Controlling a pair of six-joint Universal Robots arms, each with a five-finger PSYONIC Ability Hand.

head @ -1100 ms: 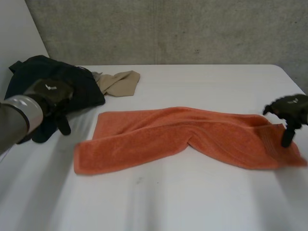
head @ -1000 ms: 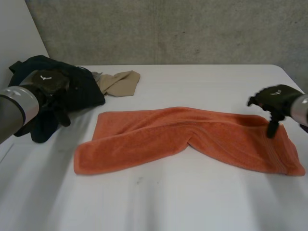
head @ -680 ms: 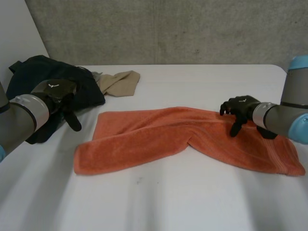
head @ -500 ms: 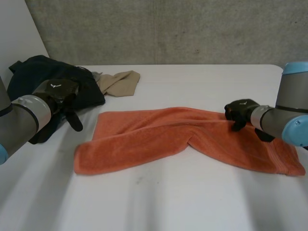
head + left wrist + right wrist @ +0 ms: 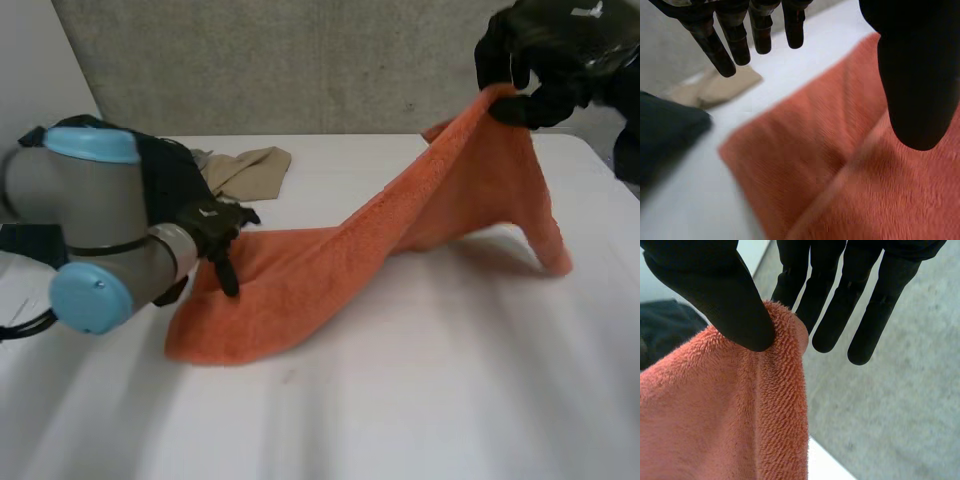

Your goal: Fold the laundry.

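Note:
An orange towel [image 5: 330, 265] lies on the white table [image 5: 420, 400], its right part pulled up into a peak. My right hand [image 5: 545, 50] is high above the table's right side and pinches the towel's [image 5: 730, 420] upper edge between thumb and fingers [image 5: 790, 285], so it is shut on the towel. My left hand [image 5: 218, 235] rests at the towel's left end with straight fingers [image 5: 735, 42], open, hovering just over the towel [image 5: 840, 165] near its corner.
A dark garment [image 5: 170, 185] is heaped at the table's back left, partly behind my left arm. A tan cloth [image 5: 245, 170] lies beside it. A grey wall stands behind the table.
My right hand closed on the towel's far edge and lifted it high, raising the right half off the table. My left hand moved right from the dark garment onto the towel's left end.

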